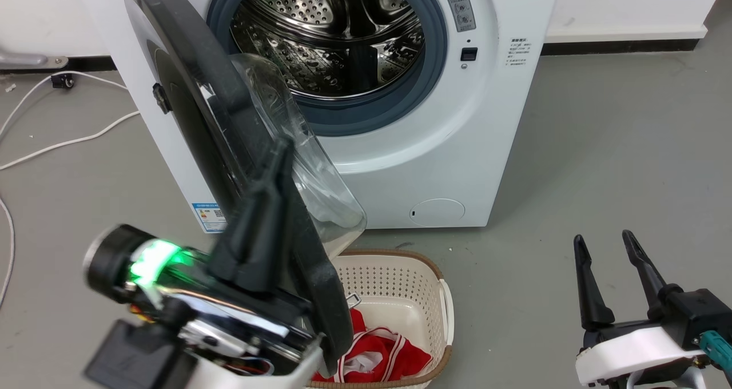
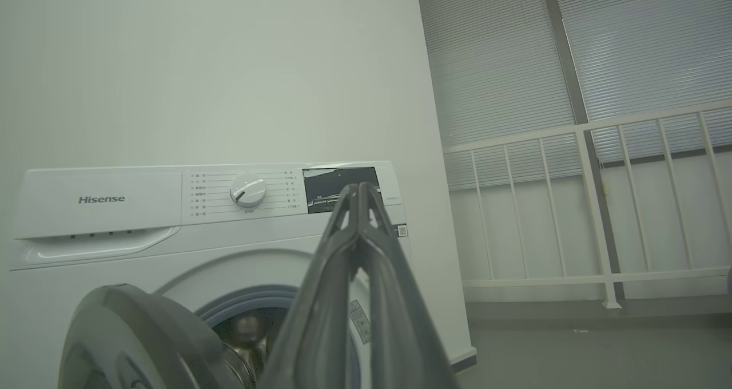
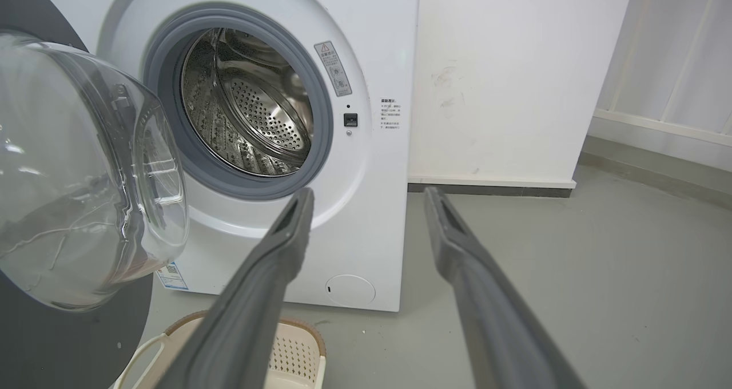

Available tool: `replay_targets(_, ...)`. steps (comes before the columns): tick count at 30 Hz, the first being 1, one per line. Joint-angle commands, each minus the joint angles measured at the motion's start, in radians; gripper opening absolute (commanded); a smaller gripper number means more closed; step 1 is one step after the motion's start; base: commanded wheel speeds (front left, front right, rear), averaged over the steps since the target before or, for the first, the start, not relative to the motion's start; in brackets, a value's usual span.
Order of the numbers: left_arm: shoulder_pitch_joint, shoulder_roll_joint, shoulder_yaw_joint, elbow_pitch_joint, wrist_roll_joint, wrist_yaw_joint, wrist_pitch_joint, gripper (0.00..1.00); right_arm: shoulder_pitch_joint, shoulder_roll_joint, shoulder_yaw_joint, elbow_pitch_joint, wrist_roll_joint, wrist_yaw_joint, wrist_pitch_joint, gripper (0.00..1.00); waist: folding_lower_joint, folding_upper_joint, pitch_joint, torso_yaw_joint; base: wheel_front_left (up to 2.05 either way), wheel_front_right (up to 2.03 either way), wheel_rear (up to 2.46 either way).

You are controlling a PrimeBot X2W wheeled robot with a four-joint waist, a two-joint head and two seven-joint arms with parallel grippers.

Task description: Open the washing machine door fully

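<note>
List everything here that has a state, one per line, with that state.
washing machine door, open, standing out from the machine
drum, empty as far as it shows
left gripper, shut, empty
right gripper, open, empty
laundry basket, holds red and white clothing
round flap, shut
detergent drawer, shut

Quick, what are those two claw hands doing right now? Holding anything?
Left gripper: jaws closed, nothing between them.
Right gripper: jaws open, empty.
</note>
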Motion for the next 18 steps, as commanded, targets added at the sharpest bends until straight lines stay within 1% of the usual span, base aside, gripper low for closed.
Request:
replay_targets(1,0.023,0.011,-0.033,0.006,-0.021,0.0,0.028,0.0,0.004,0.003,0.001,0.001,0.003,-0.001,0.0,1.0,-0.0001,0.0,-0.002,0.001,0.0,0.0,0.0)
replay_targets(5,0.091,0.025,-0.114,0.038,-0.073,0.0,0.124,0.0,0.012,0.002,0.005,0.003,0.003,-0.001,0.004,1.0,-0.0001,0.0,-0.006,0.005,0.0,0.0,0.0)
replay_targets(10,0.178,0.036,-0.154,0.112,-0.145,0.008,0.271,0.0,0.02,0.003,0.008,0.004,0.007,-0.001,0.006,1.0,-0.0001,0.0,-0.007,0.018,0.0,0.0,0.0)
replay_targets(11,0.178,0.036,-0.154,0.112,-0.145,0.008,0.271,0.0,0.02,0.003,0.008,0.004,0.007,-0.001,0.006,1.0,-0.0001,0.0,-0.007,0.018,0.0,0.0,0.0)
replay_targets(13,0.202,0.039,-0.166,0.141,-0.16,0.01,0.312,0.0,0.021,0.002,0.01,0.004,0.007,-0.001,0.008,1.0,-0.0001,0.0,-0.005,0.021,0.0,0.0,0.0)
replay_targets(15,0.209,0.04,-0.175,0.173,-0.164,0.01,0.331,0.0,0.018,0.002,0.01,0.004,0.008,-0.001,0.01,1.0,-0.0001,0.0,-0.003,0.024,0.0,0.0,0.0)
replay_targets(18,0.199,0.037,-0.191,0.221,-0.139,0.015,0.318,0.0,0.011,0.002,0.016,0.006,0.01,-0.001,0.014,1.0,-0.0001,0.0,-0.002,0.025,0.0,0.0,0.0)
